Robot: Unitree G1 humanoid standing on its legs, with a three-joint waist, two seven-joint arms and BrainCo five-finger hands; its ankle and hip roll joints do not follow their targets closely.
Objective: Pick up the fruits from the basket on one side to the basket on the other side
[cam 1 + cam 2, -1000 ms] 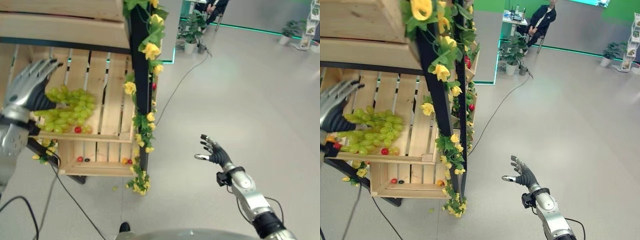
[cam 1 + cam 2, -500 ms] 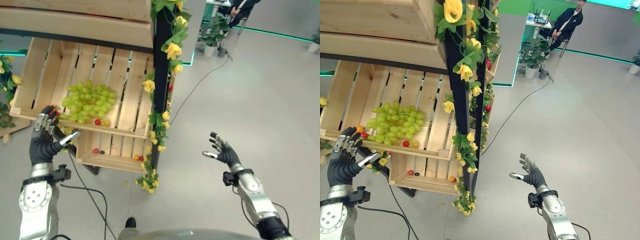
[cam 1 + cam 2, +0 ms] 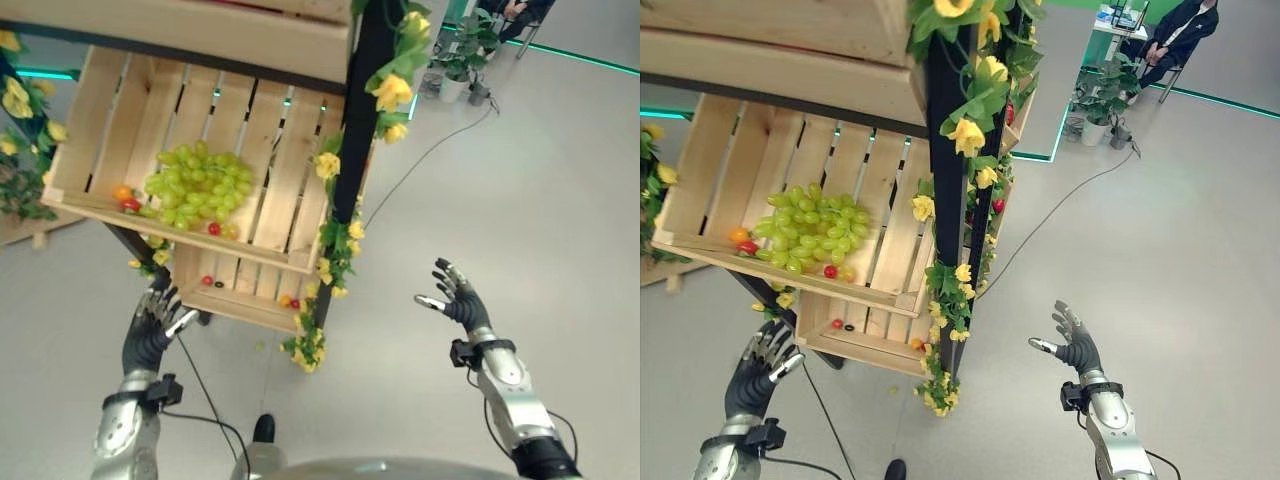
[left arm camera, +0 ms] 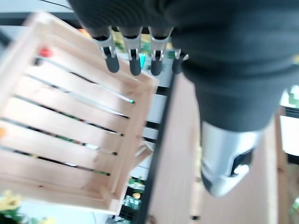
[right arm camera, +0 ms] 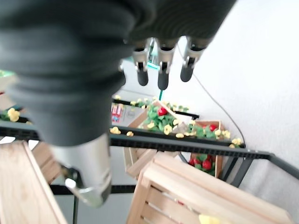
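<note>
No legible print on grape crate [image 3: 100, 205]

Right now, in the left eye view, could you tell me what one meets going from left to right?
Left robot hand → green grapes → black post with yellow flowers → right robot hand.

Green grapes [image 3: 195, 187] heaped in the tilted upper wooden crate [image 3: 100, 110], with small red and orange fruits [image 3: 124, 198] along its lower lip (touching the grapes). More small fruits [image 3: 208, 282] in the lower crate [image 3: 240, 305].
</note>
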